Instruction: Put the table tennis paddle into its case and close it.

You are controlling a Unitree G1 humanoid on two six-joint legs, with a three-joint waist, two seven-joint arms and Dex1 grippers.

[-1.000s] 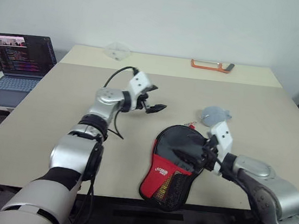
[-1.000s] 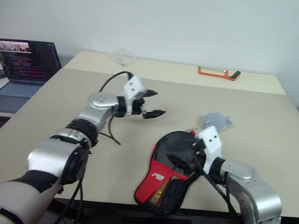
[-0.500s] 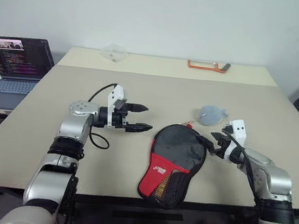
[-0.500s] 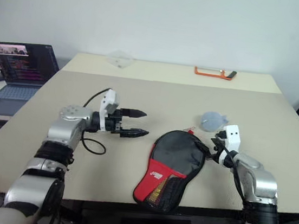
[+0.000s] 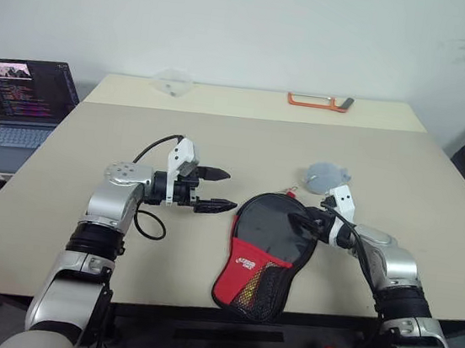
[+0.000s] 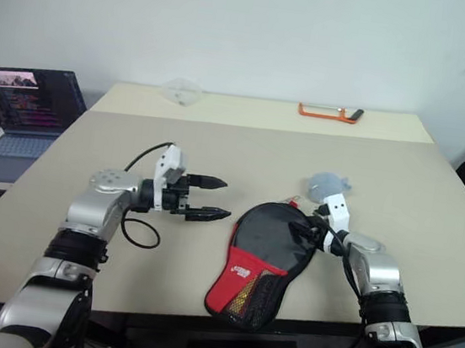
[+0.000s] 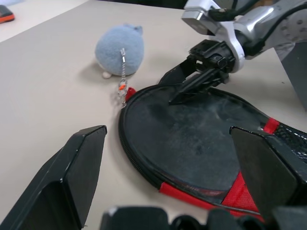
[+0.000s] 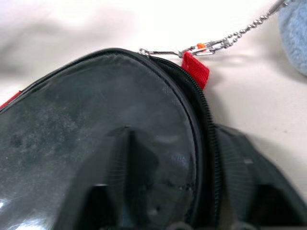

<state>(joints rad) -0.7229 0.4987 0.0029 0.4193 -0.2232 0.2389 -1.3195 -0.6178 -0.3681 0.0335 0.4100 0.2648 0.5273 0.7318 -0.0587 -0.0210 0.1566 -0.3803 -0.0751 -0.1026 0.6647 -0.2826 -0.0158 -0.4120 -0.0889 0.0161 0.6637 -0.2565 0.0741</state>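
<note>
The case (image 5: 270, 228) lies flat near the table's front edge, black top up, its red mesh end hanging slightly over the edge. My right gripper (image 5: 301, 223) is at the case's right rim, shut on it, with one finger on the black top and the other outside the zip (image 8: 204, 120). My left gripper (image 5: 229, 190) hovers just left of the case, open and empty, pointing toward it. A grey-blue round plush toy (image 5: 324, 176) lies behind the case, chained to a red tab (image 8: 195, 68). The table tennis paddle is hidden.
The tan table (image 5: 387, 159) stretches far behind the case. An orange-handled tool (image 5: 318, 101) and a clear plastic piece (image 5: 171, 83) lie at its far edge. An open laptop (image 5: 21, 101) stands on a side surface at the left.
My right gripper has moved in and down onto the case's right rim, and its fingers have closed in. The left gripper drew back to the left, still open. The camera view shifted.
</note>
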